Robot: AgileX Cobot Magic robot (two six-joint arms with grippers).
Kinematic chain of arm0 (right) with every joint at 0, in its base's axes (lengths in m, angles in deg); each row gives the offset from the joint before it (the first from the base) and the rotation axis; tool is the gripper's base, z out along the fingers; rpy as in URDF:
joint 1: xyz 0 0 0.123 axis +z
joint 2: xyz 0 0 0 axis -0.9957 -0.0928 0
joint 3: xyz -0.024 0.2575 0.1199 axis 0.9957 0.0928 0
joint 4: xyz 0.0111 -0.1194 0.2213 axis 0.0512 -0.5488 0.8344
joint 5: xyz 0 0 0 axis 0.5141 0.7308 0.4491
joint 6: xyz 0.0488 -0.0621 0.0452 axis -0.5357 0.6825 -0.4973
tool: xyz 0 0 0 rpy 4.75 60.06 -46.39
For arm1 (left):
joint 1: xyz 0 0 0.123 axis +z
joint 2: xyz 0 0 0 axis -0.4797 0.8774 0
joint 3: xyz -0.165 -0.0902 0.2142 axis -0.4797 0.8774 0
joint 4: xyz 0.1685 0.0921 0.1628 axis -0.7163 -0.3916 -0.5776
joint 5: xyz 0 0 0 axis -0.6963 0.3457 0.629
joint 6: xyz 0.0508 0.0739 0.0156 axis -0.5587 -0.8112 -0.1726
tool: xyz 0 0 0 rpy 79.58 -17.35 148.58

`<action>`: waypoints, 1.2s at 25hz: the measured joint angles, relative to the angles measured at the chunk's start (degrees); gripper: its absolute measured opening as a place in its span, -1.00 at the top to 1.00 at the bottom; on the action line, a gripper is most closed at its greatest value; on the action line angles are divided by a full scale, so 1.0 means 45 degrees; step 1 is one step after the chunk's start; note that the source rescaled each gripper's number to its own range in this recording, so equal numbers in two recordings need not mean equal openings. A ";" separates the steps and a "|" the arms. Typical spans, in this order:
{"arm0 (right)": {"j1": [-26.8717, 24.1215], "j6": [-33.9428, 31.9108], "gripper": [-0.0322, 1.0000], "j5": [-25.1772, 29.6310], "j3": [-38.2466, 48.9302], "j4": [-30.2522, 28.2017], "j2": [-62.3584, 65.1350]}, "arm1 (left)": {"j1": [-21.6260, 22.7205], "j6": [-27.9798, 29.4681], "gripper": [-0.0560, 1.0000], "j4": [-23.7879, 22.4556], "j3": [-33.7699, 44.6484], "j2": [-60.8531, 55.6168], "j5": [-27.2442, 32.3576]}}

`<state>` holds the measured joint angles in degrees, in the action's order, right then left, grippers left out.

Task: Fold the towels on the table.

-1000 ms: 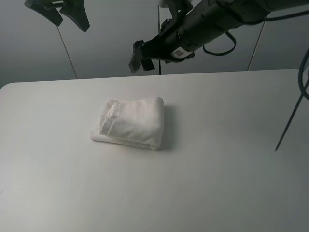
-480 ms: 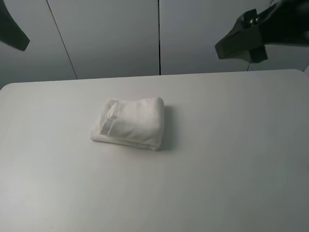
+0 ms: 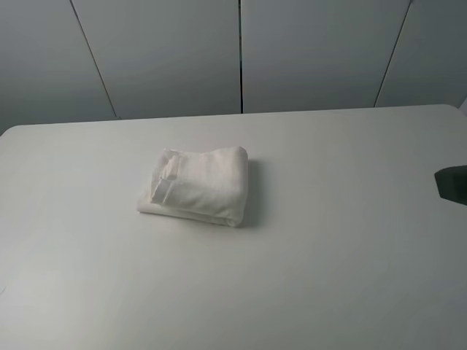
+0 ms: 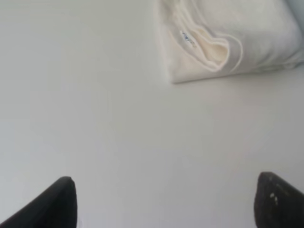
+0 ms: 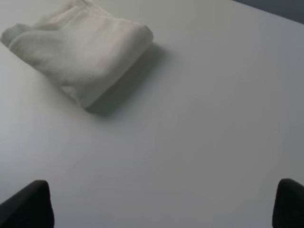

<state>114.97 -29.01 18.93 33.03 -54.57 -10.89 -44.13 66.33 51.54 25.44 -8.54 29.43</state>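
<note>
The white towel point(image 3: 197, 186) lies folded into a compact bundle on the white table point(image 3: 328, 262), left of the middle. In the left wrist view the towel point(image 4: 228, 38) shows its small dark-lettered label point(image 4: 188, 39), and my left gripper point(image 4: 166, 204) is open and empty, well away from it. In the right wrist view the towel point(image 5: 80, 47) lies far from my right gripper point(image 5: 156, 206), which is open and empty. In the high view only a dark piece of the right arm point(image 3: 454, 186) shows at the right edge. The left arm is out of that view.
Grey wall panels point(image 3: 241, 58) stand behind the table's far edge. Bare tabletop surrounds the towel on all sides in every view.
Both arms have pulled away from above the table's far side. The left one left the high view and the right one moved to its right edge. The towel has not moved.
</note>
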 joint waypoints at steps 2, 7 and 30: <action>0.0000 -0.0028 -0.99 0.0600 0.0128 0.0000 0.0918 | 0.0000 0.0108 -0.93 0.0055 0.0635 -0.1122 0.0000; 0.0000 -0.0004 -0.99 0.1711 0.0181 0.0228 0.3047 | 0.0000 0.0357 -0.93 0.0493 0.1816 -0.3789 0.0083; 0.0000 0.1818 -0.99 0.2016 0.1372 0.1261 0.6217 | 0.0000 0.0424 -0.93 0.1058 0.3611 -0.7200 -0.0598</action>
<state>114.97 -20.83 28.00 39.20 -48.90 17.09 -44.13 68.23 56.30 41.69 -40.94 26.74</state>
